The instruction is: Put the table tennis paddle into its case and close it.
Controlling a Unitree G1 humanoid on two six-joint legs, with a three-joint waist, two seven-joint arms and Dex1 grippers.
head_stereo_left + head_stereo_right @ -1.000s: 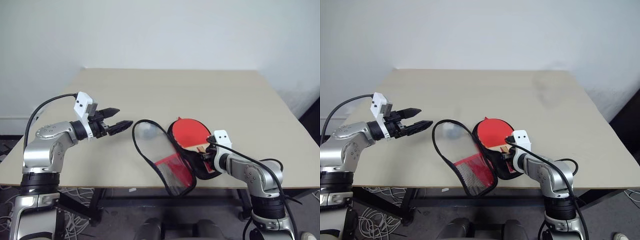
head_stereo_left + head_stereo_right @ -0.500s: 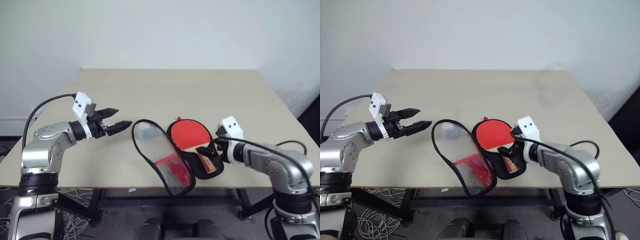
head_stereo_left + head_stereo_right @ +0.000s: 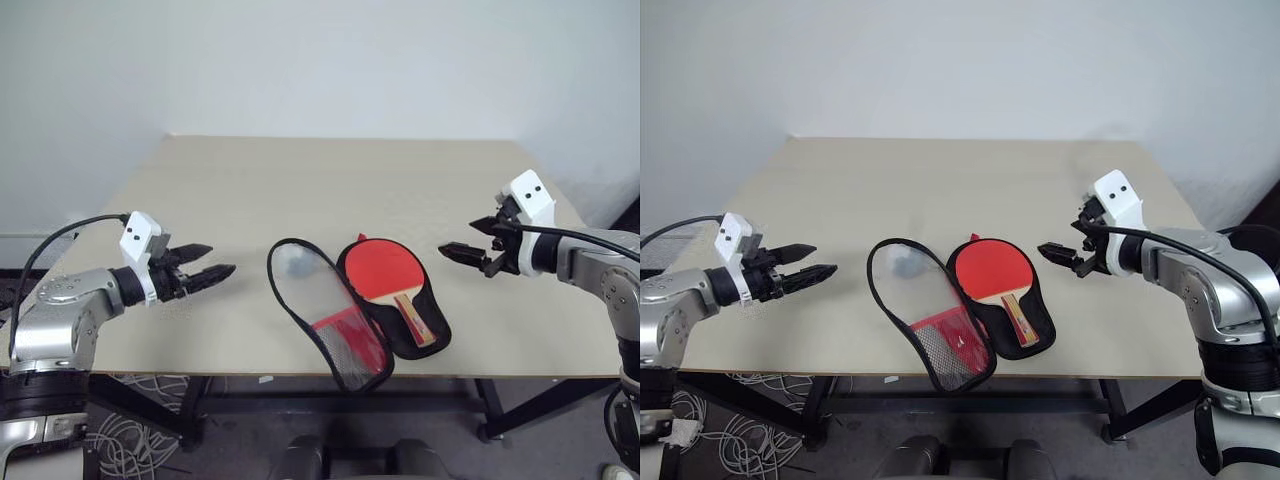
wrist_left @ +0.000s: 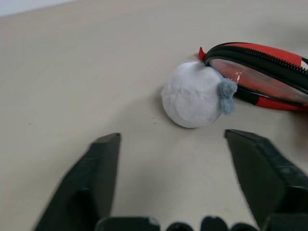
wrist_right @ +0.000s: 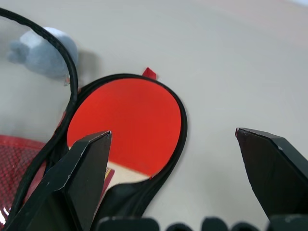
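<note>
The case lies open on the table, its clear-and-mesh flap folded out to the left. The table tennis paddle rests in the black-lined right half, red face up, with its wooden handle pointing toward the table's front edge. My right gripper hovers open to the right of the case and above the table, holding nothing; its wrist view looks down on the paddle's red face. Open and holding nothing, my left gripper sits low over the table to the left of the case.
A small white fluffy ball with a grey tuft lies on the table against the case's far left rim, between my left gripper and the case. The wide far half of the table lies bare beyond the case.
My right gripper let go of the paddle's handle, opened, and rose up and to the right, away from the case. The left gripper sank and drew back to the left.
</note>
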